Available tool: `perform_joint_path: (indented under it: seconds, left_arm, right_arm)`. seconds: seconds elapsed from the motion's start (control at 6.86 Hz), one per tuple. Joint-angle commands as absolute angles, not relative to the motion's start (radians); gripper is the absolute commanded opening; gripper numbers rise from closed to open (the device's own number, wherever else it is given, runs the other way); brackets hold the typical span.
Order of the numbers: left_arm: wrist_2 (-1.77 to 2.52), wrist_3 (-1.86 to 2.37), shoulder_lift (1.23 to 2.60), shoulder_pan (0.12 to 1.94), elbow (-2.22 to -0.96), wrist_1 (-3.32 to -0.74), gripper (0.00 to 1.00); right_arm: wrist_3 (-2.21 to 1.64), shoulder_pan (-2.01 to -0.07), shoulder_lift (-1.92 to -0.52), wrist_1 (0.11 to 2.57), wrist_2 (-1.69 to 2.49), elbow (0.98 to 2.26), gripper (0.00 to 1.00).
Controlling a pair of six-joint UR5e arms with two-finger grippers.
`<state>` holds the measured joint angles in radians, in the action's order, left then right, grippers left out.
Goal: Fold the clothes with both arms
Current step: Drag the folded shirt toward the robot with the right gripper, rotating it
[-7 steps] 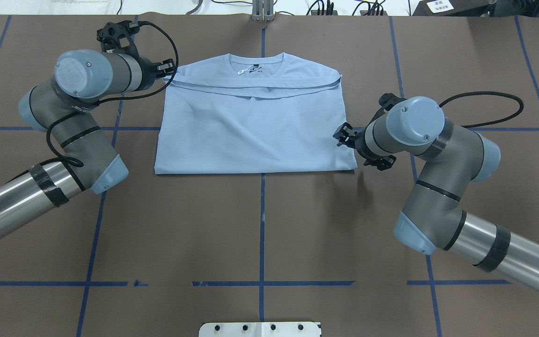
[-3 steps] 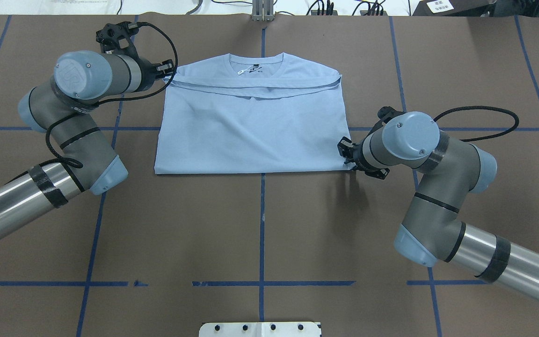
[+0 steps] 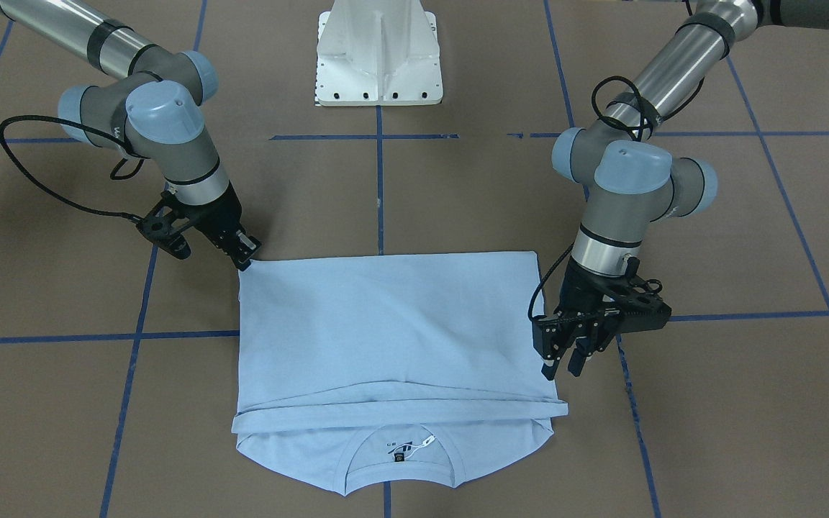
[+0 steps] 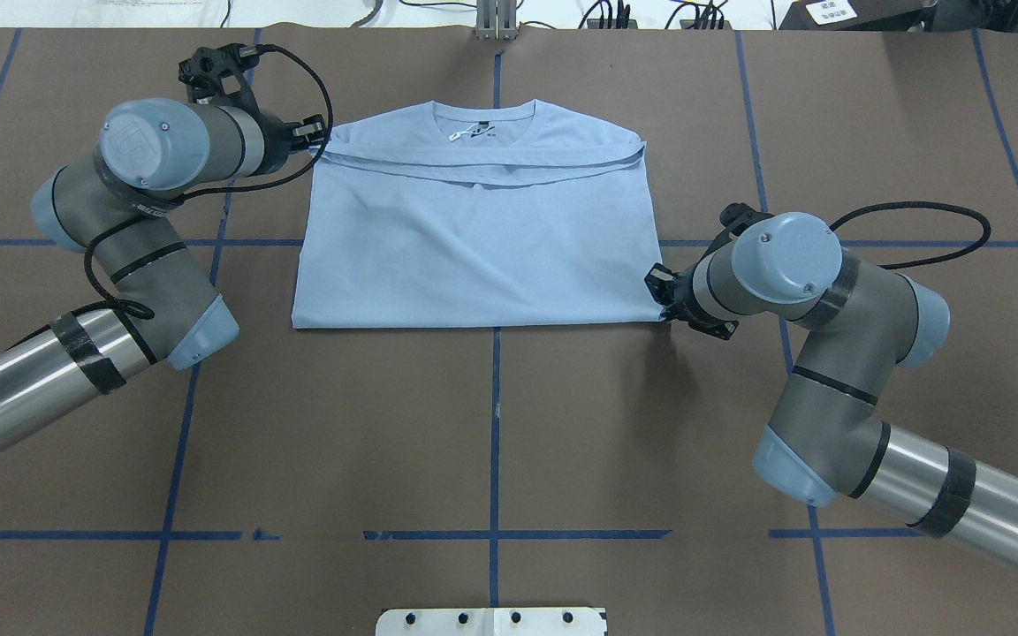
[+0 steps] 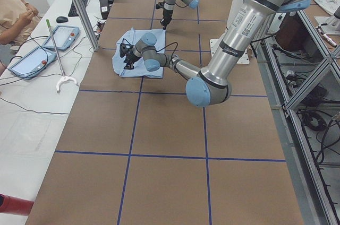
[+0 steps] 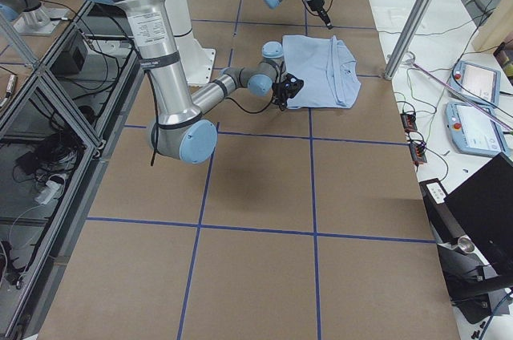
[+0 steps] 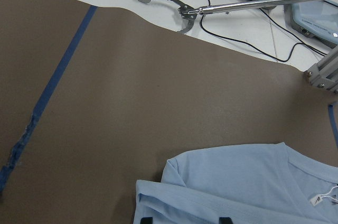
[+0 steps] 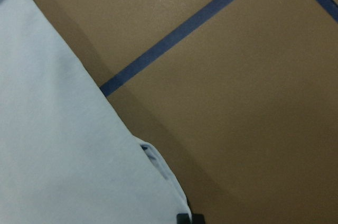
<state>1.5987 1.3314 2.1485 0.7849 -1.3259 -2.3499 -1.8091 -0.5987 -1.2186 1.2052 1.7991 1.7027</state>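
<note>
While the black right gripper [image 3: 245, 255] leans at the hem corner of the light blue T-shirt [image 3: 386, 324], jaws pressed together, the left gripper [image 3: 563, 368] points down over its shoulder edge, jaws spread.

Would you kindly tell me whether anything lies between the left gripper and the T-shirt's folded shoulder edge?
Nothing visible does. The left gripper hangs open right at the T-shirt's folded shoulder edge, and only bare brown table lies beside it.
</note>
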Motion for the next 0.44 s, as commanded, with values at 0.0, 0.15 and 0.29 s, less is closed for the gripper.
perform_joint_path:
  seconds: [0.0, 0.15, 0.29]
  left_arm:
    - [1.601, 1.345, 2.149, 0.781, -1.344, -2.35, 0.51]
    - [1.605, 1.348, 2.146, 0.773, -1.376, -2.349, 0.51]
    - [1.623, 1.397, 2.125, 0.755, -1.455, -2.338, 0.52]
  right_arm:
    - [-1.815, -0.585, -1.424, 1.218, 1.854, 1.986, 0.0]
    - [-1.851, -0.543, -1.531, 1.218, 1.932, 2.129, 0.0]
    - [-2.005, -0.434, -1.589, 1.218, 1.956, 2.223, 0.0]
